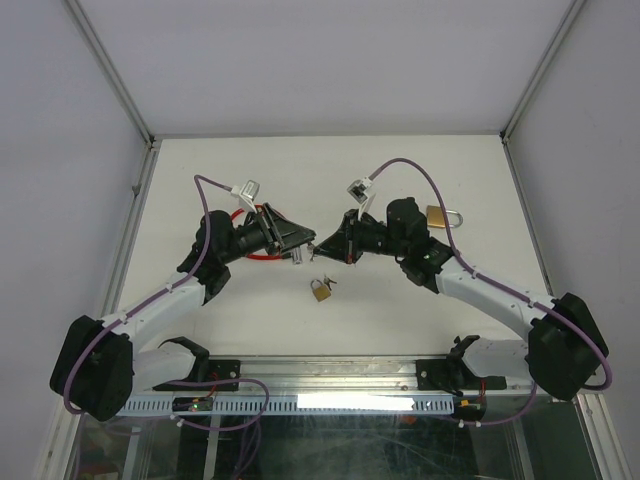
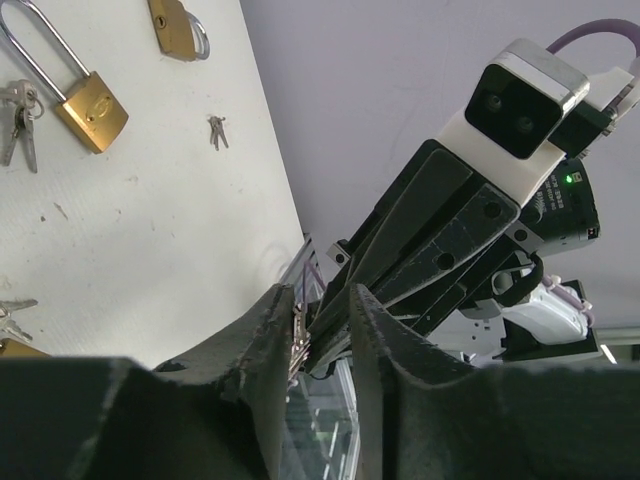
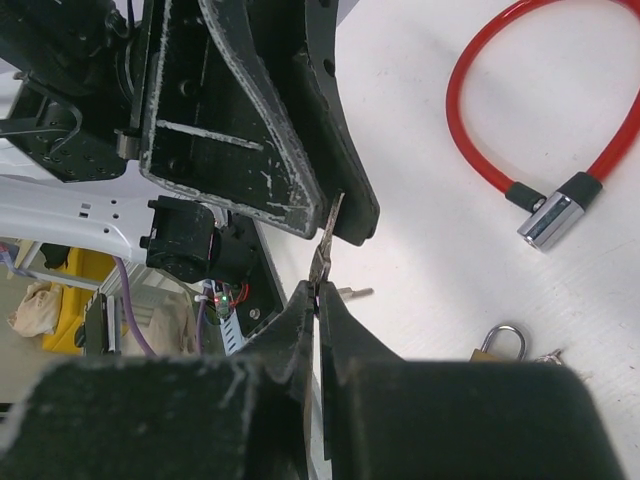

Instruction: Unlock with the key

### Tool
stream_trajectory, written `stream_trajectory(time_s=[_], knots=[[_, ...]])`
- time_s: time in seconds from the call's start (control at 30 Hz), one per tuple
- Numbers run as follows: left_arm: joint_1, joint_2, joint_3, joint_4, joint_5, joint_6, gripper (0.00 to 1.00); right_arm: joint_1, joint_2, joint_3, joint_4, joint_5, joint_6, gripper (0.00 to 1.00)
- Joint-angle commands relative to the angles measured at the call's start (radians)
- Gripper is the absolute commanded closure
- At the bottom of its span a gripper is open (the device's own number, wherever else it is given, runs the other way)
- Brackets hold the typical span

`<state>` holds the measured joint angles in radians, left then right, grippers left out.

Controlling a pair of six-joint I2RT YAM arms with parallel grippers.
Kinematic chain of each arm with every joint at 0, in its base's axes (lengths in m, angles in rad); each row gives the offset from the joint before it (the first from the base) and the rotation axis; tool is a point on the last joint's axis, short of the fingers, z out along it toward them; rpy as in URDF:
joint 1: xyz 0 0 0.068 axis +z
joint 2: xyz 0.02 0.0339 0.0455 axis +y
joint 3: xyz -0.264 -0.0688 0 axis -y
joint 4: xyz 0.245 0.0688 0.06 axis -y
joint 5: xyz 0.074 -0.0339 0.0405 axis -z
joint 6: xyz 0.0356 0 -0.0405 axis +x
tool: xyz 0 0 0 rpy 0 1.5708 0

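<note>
My right gripper (image 3: 320,290) is shut on a small silver key (image 3: 325,250), pinched at the fingertips. The key's upper end reaches between the fingers (image 3: 250,130) of my left gripper (image 2: 325,300). In the left wrist view the jaws stand apart, with the key (image 2: 297,335) lying against the left finger and the right gripper's tips (image 2: 340,335) poking into the gap. In the top view both grippers, left (image 1: 303,245) and right (image 1: 330,250), meet above the table's middle. A small brass padlock (image 1: 321,291) lies just below them; it also shows in the right wrist view (image 3: 497,345).
A red cable lock (image 3: 480,110) with a silver end (image 3: 548,220) lies under the left arm (image 1: 240,240). A long-shackle brass padlock (image 2: 90,105), another padlock (image 2: 178,28) and loose keys (image 2: 217,130) lie on the table. A padlock (image 1: 441,216) sits by the right arm.
</note>
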<state>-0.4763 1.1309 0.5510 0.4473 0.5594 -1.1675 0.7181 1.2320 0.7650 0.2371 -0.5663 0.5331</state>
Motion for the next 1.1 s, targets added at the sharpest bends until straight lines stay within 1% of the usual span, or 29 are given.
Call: stream_trajectory(time_s=[0.0,0.07,0.13,0.2,0.3,0.4,0.5,0.57,0.7,0.77,0.8,0.83,0.87,0.9,0.97,1.07], knots=[[0.005,-0.002,0.003,0.083,0.022,0.002,0.76,0.006,0.004,0.052,0.062,-0.022,-0.006,1.00],[0.005,-0.004,0.002,0.093,0.025,0.003,0.84,0.006,0.006,0.054,0.061,-0.014,-0.003,1.00],[0.005,-0.012,0.001,0.098,0.021,0.009,0.94,0.006,0.004,0.054,0.060,-0.004,-0.002,1.00],[0.006,-0.023,0.000,0.099,0.012,0.019,1.00,0.006,0.001,0.058,0.054,0.009,-0.003,0.95],[0.006,-0.042,0.003,0.086,-0.007,0.054,1.00,0.006,-0.010,0.073,0.040,0.031,-0.011,0.76],[0.005,-0.071,0.020,0.054,-0.042,0.115,1.00,0.005,-0.032,0.097,-0.005,0.067,-0.041,0.59],[0.005,-0.111,0.056,-0.016,-0.104,0.199,1.00,0.004,-0.063,0.117,-0.035,0.102,-0.085,0.43],[0.005,-0.140,0.067,-0.029,-0.141,0.241,1.00,0.004,-0.090,0.125,-0.041,0.123,-0.107,0.31],[0.005,-0.178,0.075,-0.020,-0.199,0.253,1.00,0.004,-0.126,0.128,-0.011,0.168,-0.129,0.14],[0.005,-0.178,0.069,0.019,-0.194,0.251,1.00,0.005,-0.132,0.115,0.058,0.157,-0.127,0.12],[0.005,-0.174,0.065,0.047,-0.190,0.239,1.00,0.005,-0.131,0.115,0.085,0.145,-0.113,0.10],[0.005,-0.171,0.059,0.075,-0.185,0.227,1.00,0.004,-0.127,0.124,0.088,0.145,-0.096,0.06],[0.005,-0.166,0.054,0.109,-0.179,0.214,1.00,0.004,-0.117,0.142,0.080,0.135,-0.082,0.05],[0.005,-0.161,0.050,0.139,-0.176,0.202,1.00,0.004,-0.101,0.161,0.077,0.097,-0.070,0.06],[0.005,-0.154,0.045,0.196,-0.172,0.187,1.00,0.004,-0.068,0.187,0.094,0.065,-0.025,0.13],[0.005,-0.148,0.049,0.243,-0.177,0.173,1.00,0.004,-0.044,0.129,0.237,0.089,0.074,0.15]])
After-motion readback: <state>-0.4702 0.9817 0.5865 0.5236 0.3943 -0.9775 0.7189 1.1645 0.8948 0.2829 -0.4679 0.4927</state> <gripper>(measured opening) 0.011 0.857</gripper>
